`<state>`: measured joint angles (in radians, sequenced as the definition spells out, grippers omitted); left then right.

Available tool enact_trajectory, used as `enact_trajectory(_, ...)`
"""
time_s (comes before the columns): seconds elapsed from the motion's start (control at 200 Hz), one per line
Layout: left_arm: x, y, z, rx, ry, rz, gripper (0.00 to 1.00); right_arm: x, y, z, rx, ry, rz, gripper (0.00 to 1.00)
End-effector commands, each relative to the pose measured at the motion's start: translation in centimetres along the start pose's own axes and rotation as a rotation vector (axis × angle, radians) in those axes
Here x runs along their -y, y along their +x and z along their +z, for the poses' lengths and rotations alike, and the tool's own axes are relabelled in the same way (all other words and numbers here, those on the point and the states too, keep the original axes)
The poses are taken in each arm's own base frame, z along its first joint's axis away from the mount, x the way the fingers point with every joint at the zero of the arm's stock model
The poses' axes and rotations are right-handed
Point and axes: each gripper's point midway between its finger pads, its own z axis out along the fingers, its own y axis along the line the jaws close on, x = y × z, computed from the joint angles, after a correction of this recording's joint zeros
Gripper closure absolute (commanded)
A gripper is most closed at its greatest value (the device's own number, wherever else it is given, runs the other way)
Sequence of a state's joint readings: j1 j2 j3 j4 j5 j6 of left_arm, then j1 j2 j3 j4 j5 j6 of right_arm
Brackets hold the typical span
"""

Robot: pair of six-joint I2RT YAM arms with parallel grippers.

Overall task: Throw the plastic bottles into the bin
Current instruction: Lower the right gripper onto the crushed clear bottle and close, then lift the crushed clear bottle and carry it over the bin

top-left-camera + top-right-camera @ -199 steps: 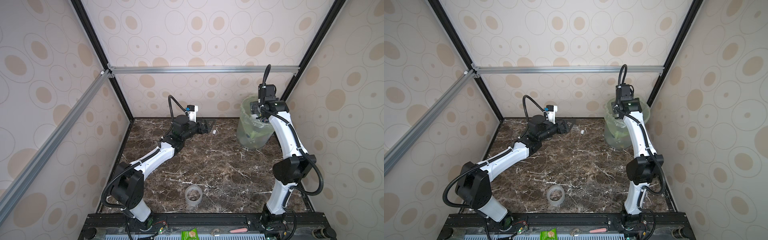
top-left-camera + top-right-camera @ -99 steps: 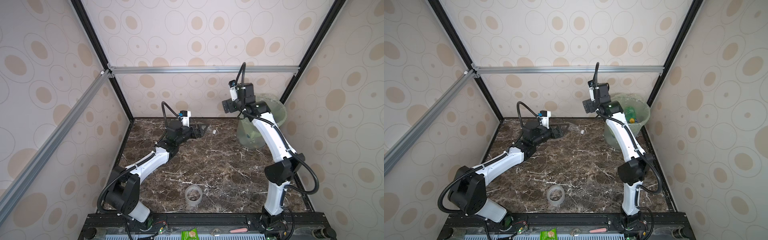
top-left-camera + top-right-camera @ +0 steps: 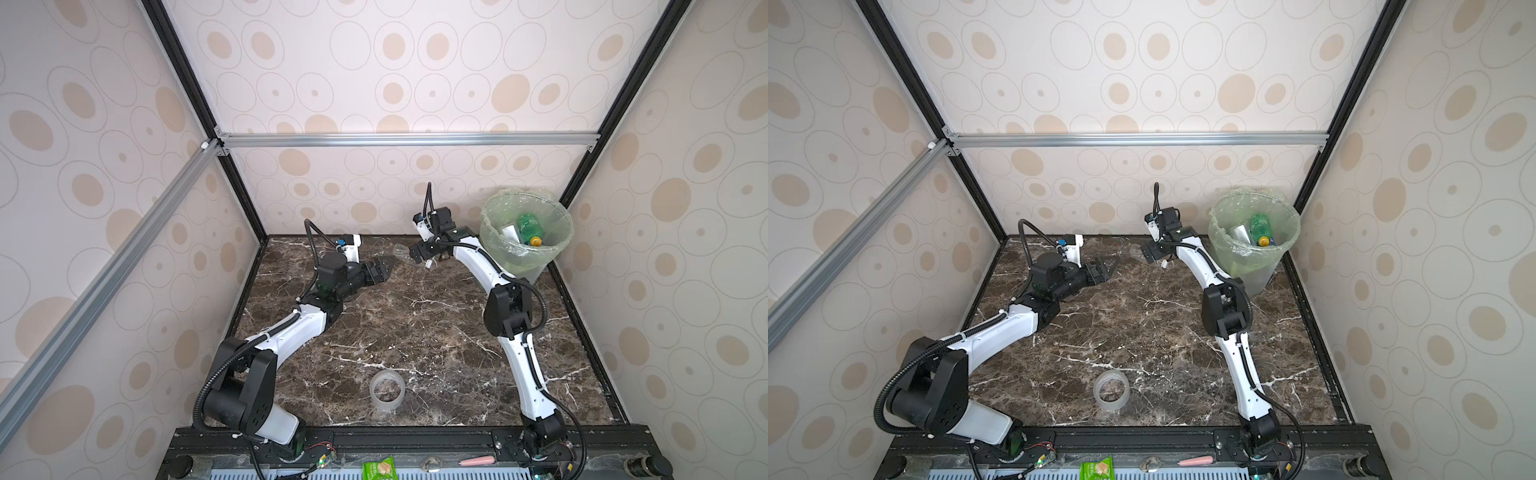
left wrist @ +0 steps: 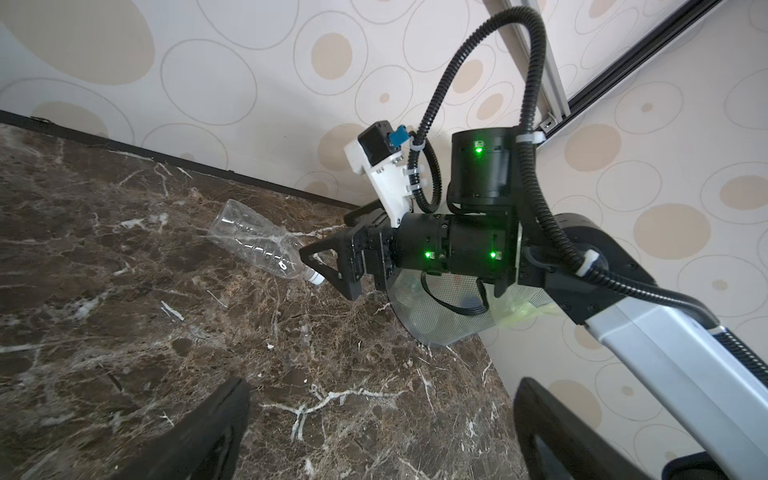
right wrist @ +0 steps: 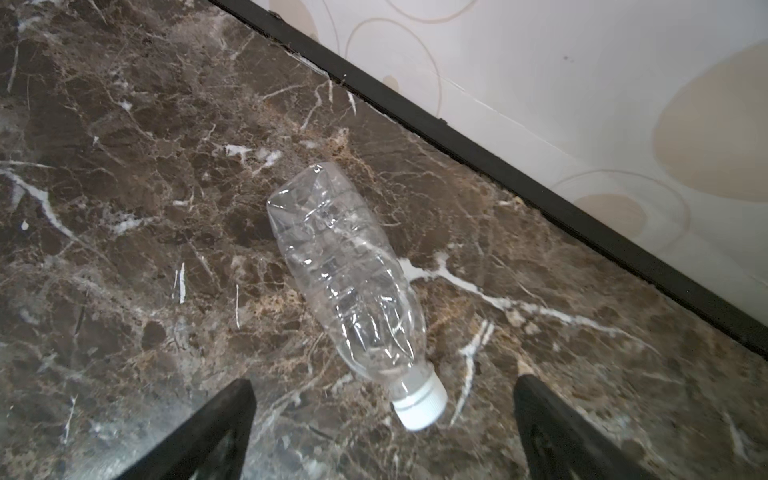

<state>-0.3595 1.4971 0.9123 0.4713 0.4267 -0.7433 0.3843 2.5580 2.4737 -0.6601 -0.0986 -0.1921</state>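
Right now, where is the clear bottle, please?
In a top view the clear bottle lies flat by the back wall, between the left gripper and right gripper.

The right gripper, above the bin a second ago, now sits low over the clear bottle, seemingly not touching; the left gripper is drawn back slightly.

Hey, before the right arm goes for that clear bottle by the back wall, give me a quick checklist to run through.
1. Right gripper open: ok.
2. Clear bottle lying flat on the table, within the fingers' span in the right wrist view: ok.
3. Left gripper open and not touching the bottle: ok.
4. Bin upright, mouth unblocked, green bottle inside: ok.
5. Right gripper's height above the bottle: cannot tell.
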Motion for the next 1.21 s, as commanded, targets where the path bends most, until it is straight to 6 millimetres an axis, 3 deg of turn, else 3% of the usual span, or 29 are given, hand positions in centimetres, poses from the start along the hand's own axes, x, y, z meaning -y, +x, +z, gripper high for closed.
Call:
enact_trajectory(0.0, 0.5, -1.1, -0.3, 0.039, 0.04, 0.004, 0.01, -2.1, -1.3, 0.5, 0.037, -0.066, -0.056, 0.0)
enact_trajectory(0.295, -1.4, -0.5, 0.5, 0.026, 0.025, -0.021, 0.01, -2.8, 1.7, 4.0, -0.035, -0.075, -0.066, 0.0)
enact_trajectory(0.64, -2.0, 0.4, 1.2, 0.004, 0.04, -0.042, 0.01, -2.9, 4.0, 6.1, -0.091, -0.077, -0.073, 0.0)
enact_trajectory(0.785, -2.2, 0.5, 1.4, 0.001, 0.036, -0.045, 0.01, -2.8, 4.1, 6.4, -0.091, -0.066, -0.077, 0.07)
enact_trajectory(1.01, -2.0, 0.5, 1.3, 0.005, 0.046, -0.053, 0.01, -2.8, 3.0, 5.2, -0.075, -0.049, -0.033, 0.47)
enact_trajectory(1.115, -1.5, 0.0, 0.9, 0.014, 0.049, -0.046, 0.01, -3.2, 1.0, 3.1, -0.034, -0.052, 0.001, 0.49)
enact_trajectory(1.2, -0.8, -0.5, 0.4, 0.025, 0.05, -0.029, 0.01, -3.3, -1.8, -0.1, 0.026, -0.051, 0.031, 0.51)
